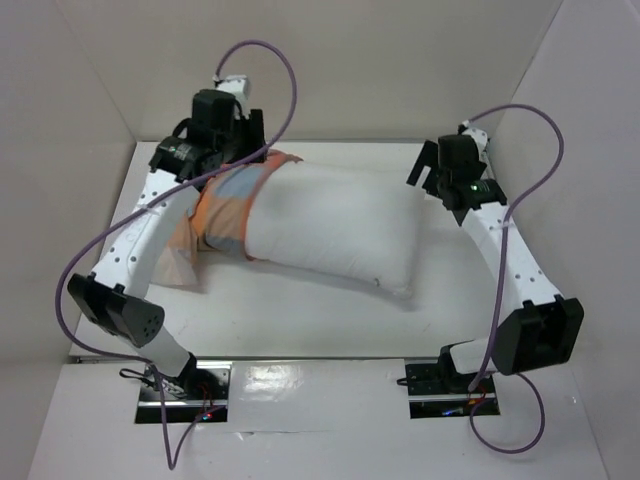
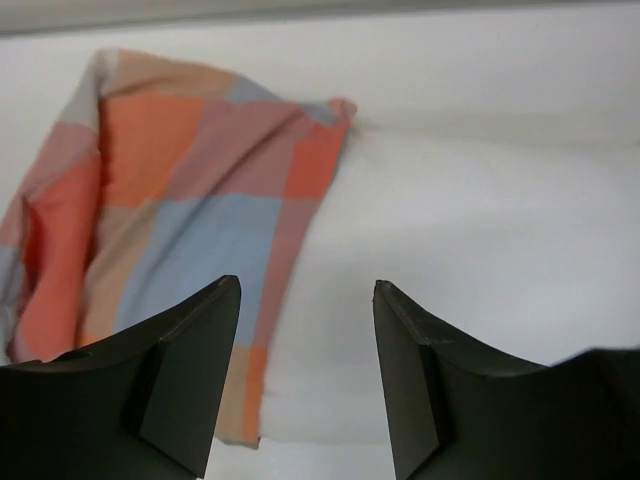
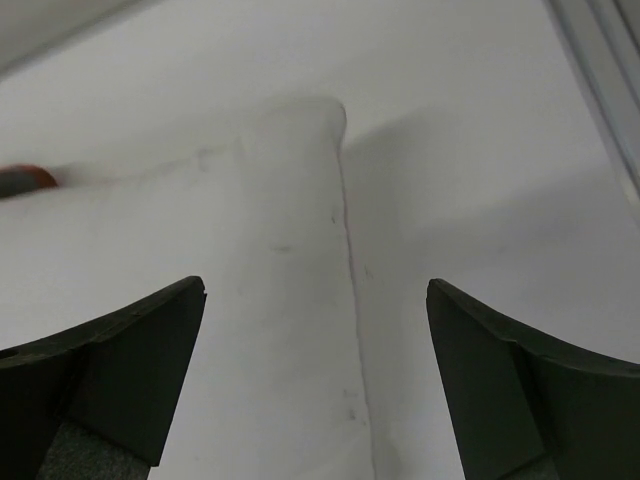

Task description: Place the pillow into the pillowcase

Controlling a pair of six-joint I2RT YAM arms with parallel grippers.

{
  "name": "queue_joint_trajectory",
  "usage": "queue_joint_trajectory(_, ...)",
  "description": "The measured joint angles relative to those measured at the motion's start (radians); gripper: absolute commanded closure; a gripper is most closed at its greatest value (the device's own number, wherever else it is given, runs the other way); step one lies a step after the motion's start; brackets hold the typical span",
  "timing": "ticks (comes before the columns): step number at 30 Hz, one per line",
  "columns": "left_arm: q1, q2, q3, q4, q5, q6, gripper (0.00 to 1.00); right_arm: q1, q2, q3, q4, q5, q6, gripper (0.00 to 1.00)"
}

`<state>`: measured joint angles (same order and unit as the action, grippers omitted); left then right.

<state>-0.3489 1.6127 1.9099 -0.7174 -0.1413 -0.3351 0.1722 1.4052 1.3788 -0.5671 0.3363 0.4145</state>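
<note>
The plain white pillow lies across the table, its left end inside the checked orange, grey and blue pillowcase. In the left wrist view the pillowcase covers the pillow's left part, and the bare pillow runs to the right. My left gripper hovers open over the pillowcase's mouth edge, holding nothing. My right gripper is open and empty above the pillow's right end, over the seam; midway between its fingertips lies white fabric.
White walls enclose the table on the left, back and right. Purple cables loop from both arms. The arm bases sit at the near edge.
</note>
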Motion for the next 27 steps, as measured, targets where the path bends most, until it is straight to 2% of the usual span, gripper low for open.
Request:
queue_joint_trajectory(5,-0.098,0.053,-0.165,0.000,-0.162,0.004,0.33,-0.014,-0.074,-0.224,-0.006,-0.090,0.026,0.01)
queue_joint_trajectory(10,-0.102,0.058,-0.353,0.013,-0.276,-0.039,0.33,-0.023,-0.074,-0.329,0.002,-0.198,0.042,0.00)
queue_joint_trajectory(15,-0.089,0.058,-0.358,0.026,-0.332,-0.067,0.37,-0.031,-0.082,-0.376,0.048,-0.295,0.042,0.00)
queue_joint_trajectory(16,-0.086,0.062,-0.351,0.026,-0.347,-0.074,0.41,-0.032,-0.082,-0.386,0.059,-0.310,0.042,0.02)
queue_joint_trajectory(18,-0.083,0.067,-0.342,0.026,-0.380,-0.095,0.41,-0.033,-0.082,-0.407,0.078,-0.342,0.042,0.04)
queue_joint_trajectory(22,-0.074,0.064,-0.351,0.023,-0.418,-0.123,0.51,-0.033,-0.081,-0.420,0.102,-0.375,0.042,0.21)
queue_joint_trajectory(24,-0.069,0.055,-0.367,0.026,-0.424,-0.137,0.58,-0.033,-0.078,-0.420,0.113,-0.385,0.041,0.23)
queue_joint_trajectory(27,-0.056,0.046,-0.378,0.025,-0.422,-0.146,0.80,-0.033,-0.070,-0.421,0.126,-0.398,0.041,0.24)
